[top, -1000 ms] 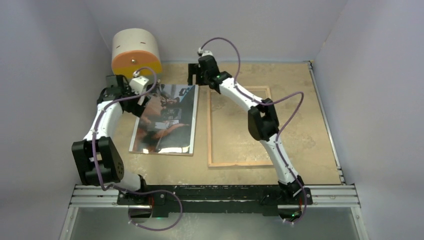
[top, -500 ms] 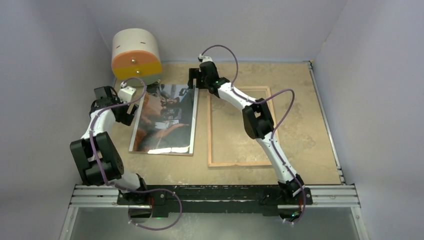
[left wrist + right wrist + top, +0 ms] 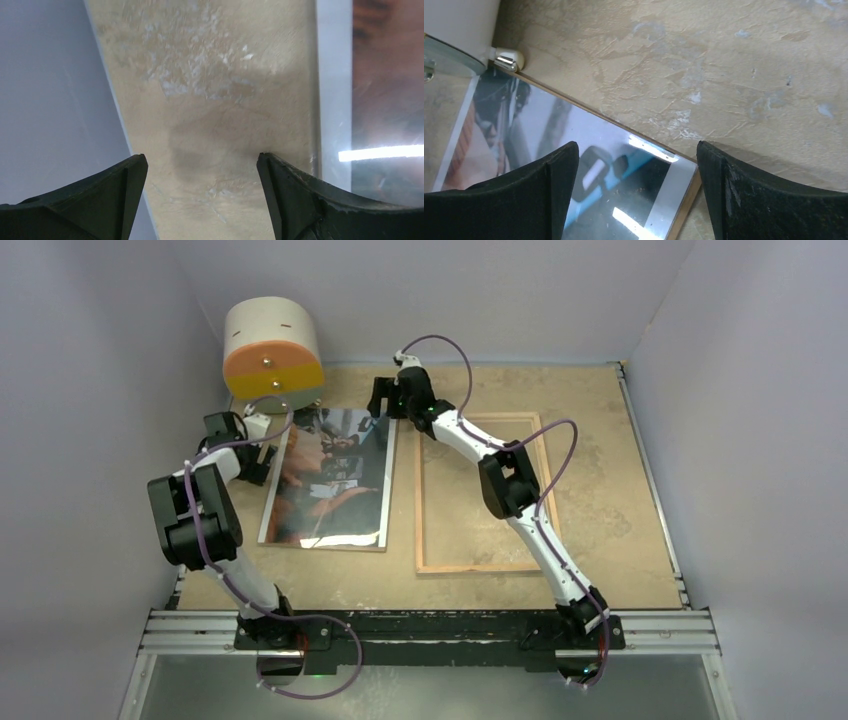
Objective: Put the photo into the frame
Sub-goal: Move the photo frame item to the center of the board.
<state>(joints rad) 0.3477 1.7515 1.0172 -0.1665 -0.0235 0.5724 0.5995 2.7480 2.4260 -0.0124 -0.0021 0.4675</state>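
Observation:
The photo [image 3: 330,480] lies face up, left of centre, on a brown board whose edge [image 3: 686,195] shows under its corner. The frame [image 3: 420,500], a light wooden rim round a clear pane, lies flat to its right. My left gripper [image 3: 260,468] is open over bare table just left of the photo's left edge. In the left wrist view the gripper [image 3: 201,157] has only table between its fingers, and the photo's white border [image 3: 332,75] runs to the right. My right gripper [image 3: 380,405] is open above the photo's far right corner [image 3: 624,200], the gripper [image 3: 637,145] holding nothing.
A cream and orange drum [image 3: 272,345] stands at the back left, close to the photo's far edge, and its metal foot [image 3: 506,60] shows in the right wrist view. The left wall [image 3: 50,100] is close to my left gripper. The right arm's elbow hangs over the frame.
My left arm has drawn back, its elbow rising, and its gripper has moved off the photo's far left corner to the left edge. My right gripper has shifted slightly left.

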